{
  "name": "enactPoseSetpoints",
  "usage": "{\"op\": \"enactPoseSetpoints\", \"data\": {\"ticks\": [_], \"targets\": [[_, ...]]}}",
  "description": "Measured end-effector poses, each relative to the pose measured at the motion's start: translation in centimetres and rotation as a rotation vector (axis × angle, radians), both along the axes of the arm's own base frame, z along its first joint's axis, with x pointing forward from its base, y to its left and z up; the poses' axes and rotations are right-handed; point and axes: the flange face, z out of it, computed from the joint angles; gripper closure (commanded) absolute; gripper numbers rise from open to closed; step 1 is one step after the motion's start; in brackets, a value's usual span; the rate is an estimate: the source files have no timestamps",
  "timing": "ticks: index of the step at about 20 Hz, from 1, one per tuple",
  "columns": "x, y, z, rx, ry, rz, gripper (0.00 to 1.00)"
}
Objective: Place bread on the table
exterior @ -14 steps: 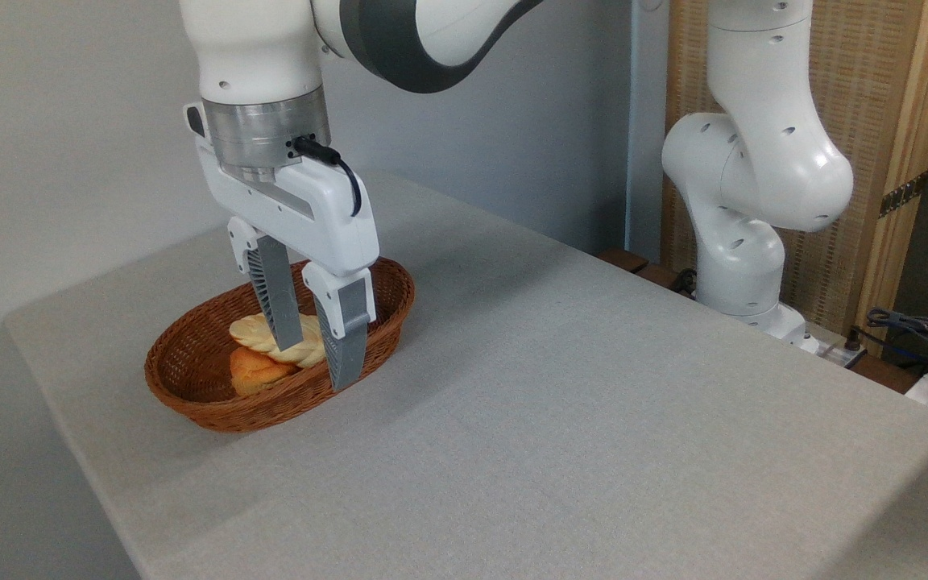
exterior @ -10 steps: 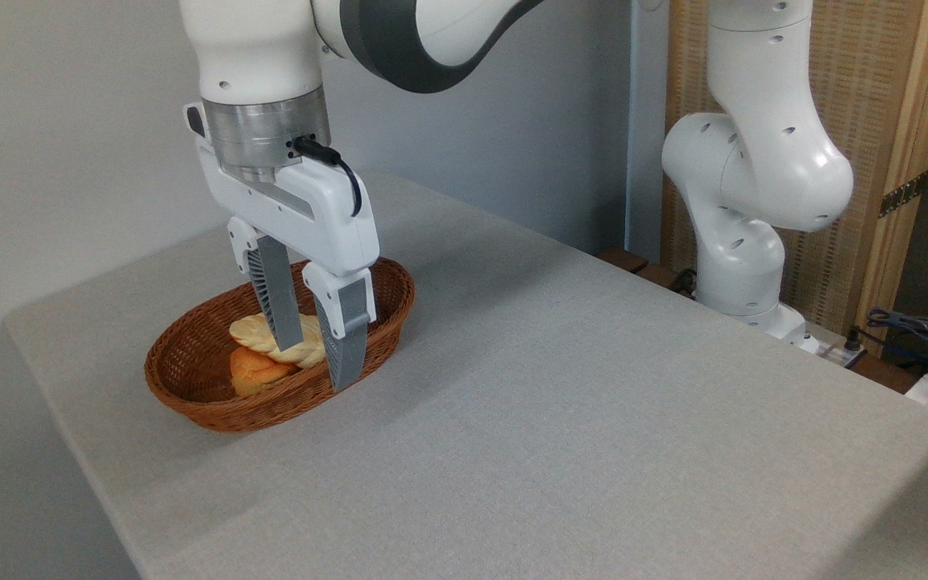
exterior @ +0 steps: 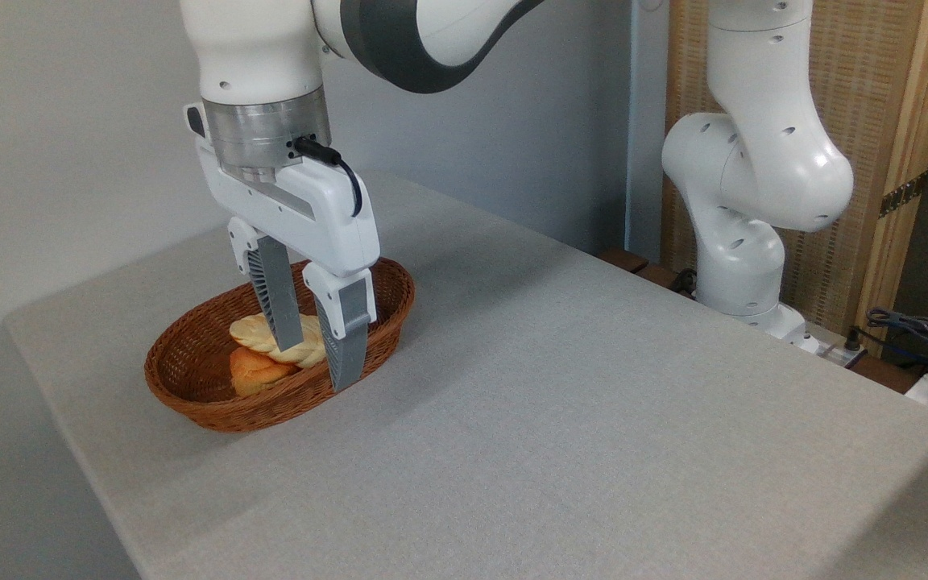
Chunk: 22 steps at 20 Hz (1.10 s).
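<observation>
— Nothing much has moved since the earlier frames: arm, basket and loaves sit as they did a moment ago.

— Gripper (exterior: 321, 362) state?

— Fingers spread, held above the wicker basket (exterior: 198, 403). They hover above the bread (exterior: 258, 332), not yet around it. They do not touch it. No pinch yet, by my reading.

— Where does the bread lie?

— In the basket, resting partly on the orange-brown roll (exterior: 253, 370) beneath it. Not yet on the table (exterior: 553, 403).

— Why hover over it crosswise?

— Probably so the fingers close across the loaf's narrow width, near its middle, for a balanced lift. The roll props it up, which likely helps clearance.

— Any labels or writing?

— None readable on arm, basket or table. Cables (exterior: 907, 322) at the far right, unmarked.
</observation>
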Motion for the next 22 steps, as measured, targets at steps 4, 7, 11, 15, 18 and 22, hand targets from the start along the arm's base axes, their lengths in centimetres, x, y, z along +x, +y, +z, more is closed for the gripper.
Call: {"op": "enactPoseSetpoints", "data": {"ticks": [4, 7, 11, 15, 18, 22], "targets": [[0.0, 0.0, 0.0, 0.000, 0.000, 0.000, 0.00], [0.0, 0.0, 0.0, 0.000, 0.000, 0.000, 0.00], [0.0, -0.2, 0.0, 0.000, 0.001, -0.004, 0.00], [0.1, -1.5, -0.7, 0.000, 0.012, -0.025, 0.00], [0.3, -4.2, -2.1, -0.005, 0.036, -0.068, 0.00], [0.4, -6.5, -3.3, -0.053, 0.058, -0.091, 0.00]]}}
